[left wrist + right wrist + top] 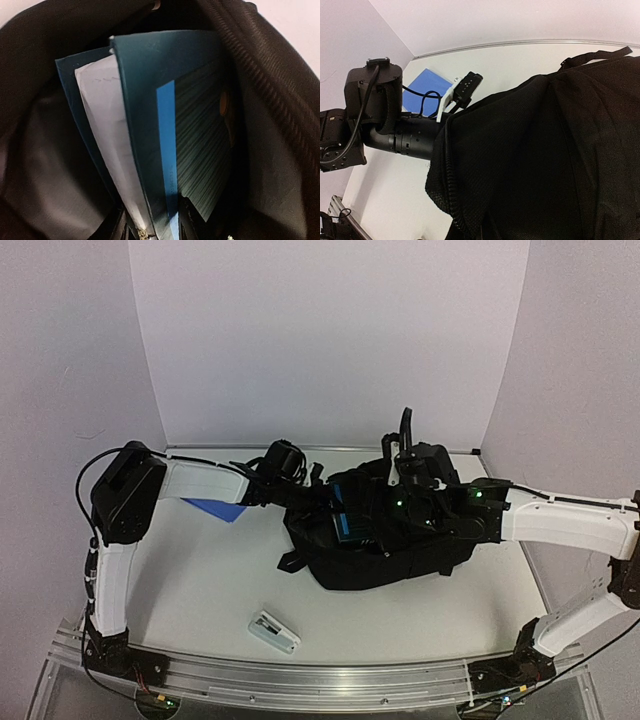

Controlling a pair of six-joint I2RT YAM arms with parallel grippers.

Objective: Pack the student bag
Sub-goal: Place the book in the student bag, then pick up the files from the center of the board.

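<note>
Inside the student bag (45, 165) sits a teal book (150, 90), page marks unreadable; right fingers (396, 508) closed, left fingers (121, 228) unclear.

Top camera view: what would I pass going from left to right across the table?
First the flat blue sheet → then the small white oblong gadget → then the big soft black fabric backpack.

In the student bag (280, 100), books (150, 125) fill the centre of frame; I could pass only at lower left, along its soft wall.
</note>
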